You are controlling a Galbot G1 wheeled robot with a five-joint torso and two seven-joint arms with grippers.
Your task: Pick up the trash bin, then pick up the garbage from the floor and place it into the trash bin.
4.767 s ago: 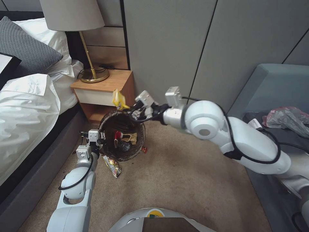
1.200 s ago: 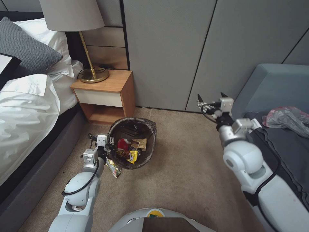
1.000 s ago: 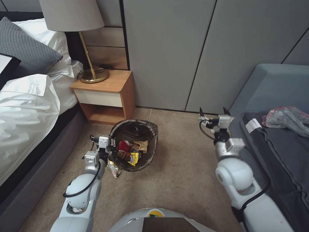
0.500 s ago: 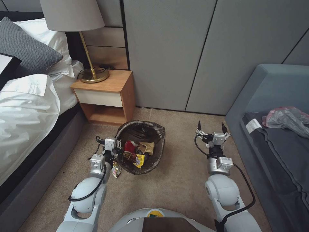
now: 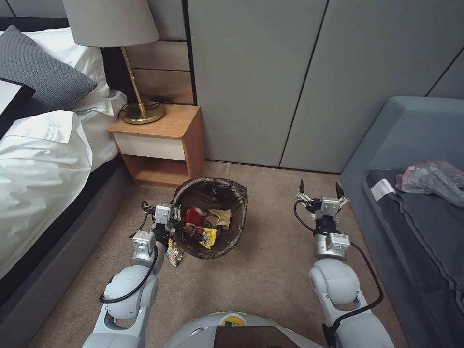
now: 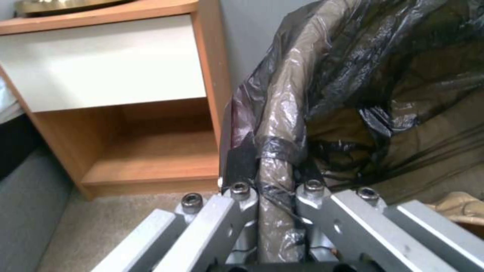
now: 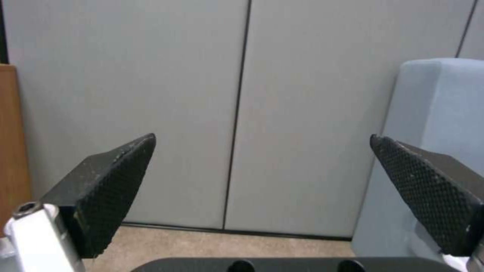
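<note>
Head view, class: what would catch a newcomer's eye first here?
Most striking is the trash bin in the middle of the carpet, holding colourful litter, its bag-covered rim clamped by the left gripper. The right gripper hangs open and empty above the carpet beside the sofa. A shiny wrapper lies on the floor against the bin.

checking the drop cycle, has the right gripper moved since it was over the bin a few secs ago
Yes. The right gripper has swung away from the trash bin toward the grey sofa, and now hovers open and empty over the carpet.
</note>
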